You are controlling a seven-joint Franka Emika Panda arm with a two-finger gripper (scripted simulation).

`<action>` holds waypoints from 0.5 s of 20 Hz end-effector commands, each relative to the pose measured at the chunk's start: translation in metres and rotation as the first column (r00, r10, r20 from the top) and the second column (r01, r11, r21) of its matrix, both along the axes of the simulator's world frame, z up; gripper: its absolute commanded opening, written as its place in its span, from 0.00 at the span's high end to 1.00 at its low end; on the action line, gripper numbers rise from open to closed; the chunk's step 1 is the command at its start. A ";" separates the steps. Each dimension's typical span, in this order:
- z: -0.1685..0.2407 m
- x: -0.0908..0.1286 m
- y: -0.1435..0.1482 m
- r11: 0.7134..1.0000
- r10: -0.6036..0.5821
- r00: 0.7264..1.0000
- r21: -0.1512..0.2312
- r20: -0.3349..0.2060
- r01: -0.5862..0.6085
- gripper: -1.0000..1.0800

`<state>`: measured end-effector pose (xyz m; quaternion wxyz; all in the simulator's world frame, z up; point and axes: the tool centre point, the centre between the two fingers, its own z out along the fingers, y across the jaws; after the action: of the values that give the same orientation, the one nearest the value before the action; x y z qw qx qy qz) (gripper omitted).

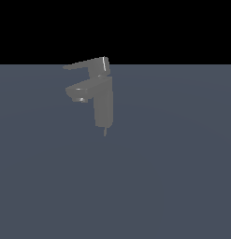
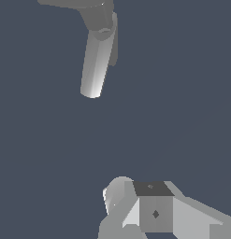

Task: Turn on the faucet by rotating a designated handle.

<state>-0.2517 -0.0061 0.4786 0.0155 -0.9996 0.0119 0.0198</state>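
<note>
Exterior view: faucet point(image 1: 103, 105) stands on the worktop point(image 1: 173, 177), upper centre; handle point(image 1: 84, 64) points toward 9 o'clock above the spout point(image 1: 79, 92). No arm in sight.

Wrist view: faucet point(image 2: 97, 51) seen from above, well apart from the end effector point(image 2: 140, 210); only part shows, so I cannot tell its opening, nothing visibly held.

Judgement: rigid, slick metal, fixed base; push near the blade's thin tip for leverage.
</note>
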 end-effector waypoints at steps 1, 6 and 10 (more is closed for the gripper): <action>0.000 0.002 0.000 1.000 -0.008 1.000 0.003 -0.001 0.008 1.00; 0.002 0.011 0.002 0.999 -0.047 0.999 0.012 -0.007 0.047 1.00; 0.003 0.023 0.004 0.995 -0.096 0.995 0.023 -0.016 0.096 1.00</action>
<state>-0.2333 -0.0027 0.4815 0.0257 -0.9981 0.0502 0.0252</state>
